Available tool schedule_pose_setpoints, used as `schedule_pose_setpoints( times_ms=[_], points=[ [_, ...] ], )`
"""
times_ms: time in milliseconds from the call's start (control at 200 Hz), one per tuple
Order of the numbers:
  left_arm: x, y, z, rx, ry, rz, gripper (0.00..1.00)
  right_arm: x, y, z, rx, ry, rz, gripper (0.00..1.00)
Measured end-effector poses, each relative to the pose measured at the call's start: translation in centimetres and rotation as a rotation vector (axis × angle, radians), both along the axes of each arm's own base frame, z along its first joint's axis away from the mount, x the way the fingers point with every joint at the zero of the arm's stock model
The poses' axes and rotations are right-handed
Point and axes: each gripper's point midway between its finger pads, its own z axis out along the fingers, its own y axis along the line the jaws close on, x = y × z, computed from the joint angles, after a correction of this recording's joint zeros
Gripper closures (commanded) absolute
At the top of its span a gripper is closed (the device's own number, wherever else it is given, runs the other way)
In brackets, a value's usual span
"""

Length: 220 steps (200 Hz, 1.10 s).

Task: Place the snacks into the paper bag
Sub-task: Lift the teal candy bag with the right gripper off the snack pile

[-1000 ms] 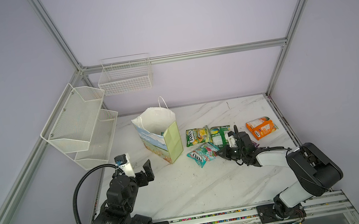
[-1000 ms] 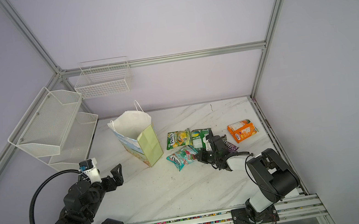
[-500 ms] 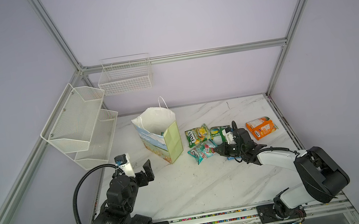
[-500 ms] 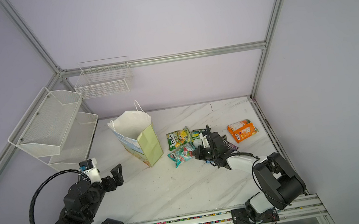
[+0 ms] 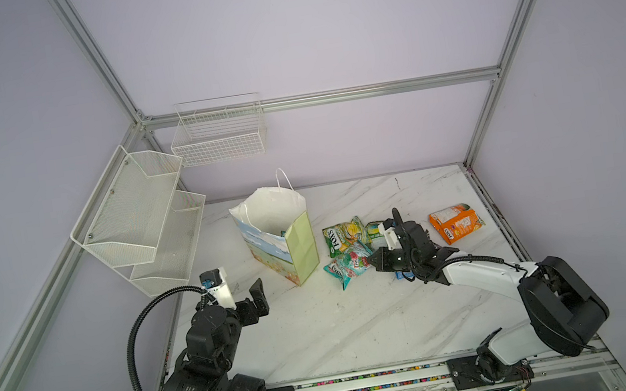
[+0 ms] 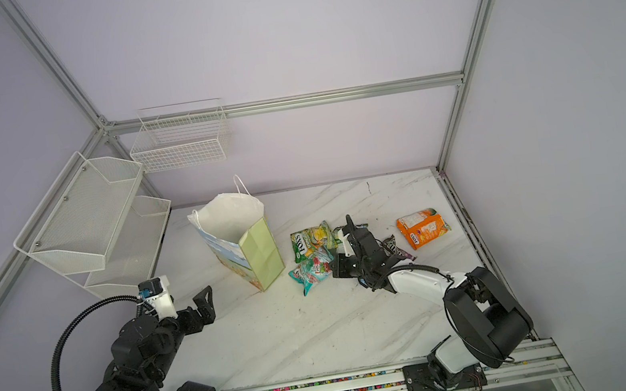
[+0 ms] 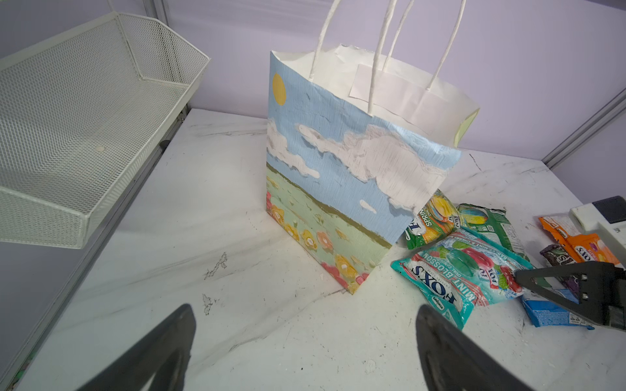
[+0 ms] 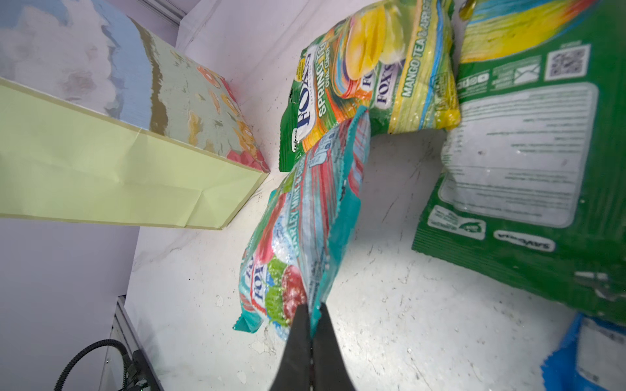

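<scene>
Right wrist view: right hand tight on edge of teal packet, paper bag near.

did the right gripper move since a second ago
Yes: the right gripper shifted toward the bag, away from the orange packet, pinching the teal packet.

You are looking at a robotics lab test cell. Evidence, item by item:
- silver aluminium-extrusion frame boxing the space
- plain lilac wall panels on three sides
- white marble-patterned tabletop
- white perforated-metal two-tier shelf and white wire basket, both fixed to the walls
- slotted metal base rail along the front edge
- two black-and-white robot arms mounted on that rail, left and right
- ribbed black cable hose looping off the left arm
</scene>
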Motion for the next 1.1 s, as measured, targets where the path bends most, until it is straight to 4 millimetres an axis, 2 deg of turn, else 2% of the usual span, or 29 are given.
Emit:
schedule_pose_setpoints(
  times_ms=[215,510,765,1100],
  points=[
    [0.0,0.0,0.0,0.000,0.000,0.000,0.00,0.0,1.3,1.5,-0.077,-0.055,0.020,1.00],
    [0.0,0.0,0.0,0.000,0.000,0.000,0.00,0.1,1.8,2.6,-0.160,-0.116,0.038,1.00],
    [0.0,0.0,0.0,0.000,0.000,0.000,0.00,0.0,3.1,4.8,-0.218,-0.195,0.065,1.00],
    [0.0,0.0,0.0,0.000,0.000,0.000,0.00,0.1,3.7,6.8,-0.304,-0.276,0.070,1.00]
  ],
)
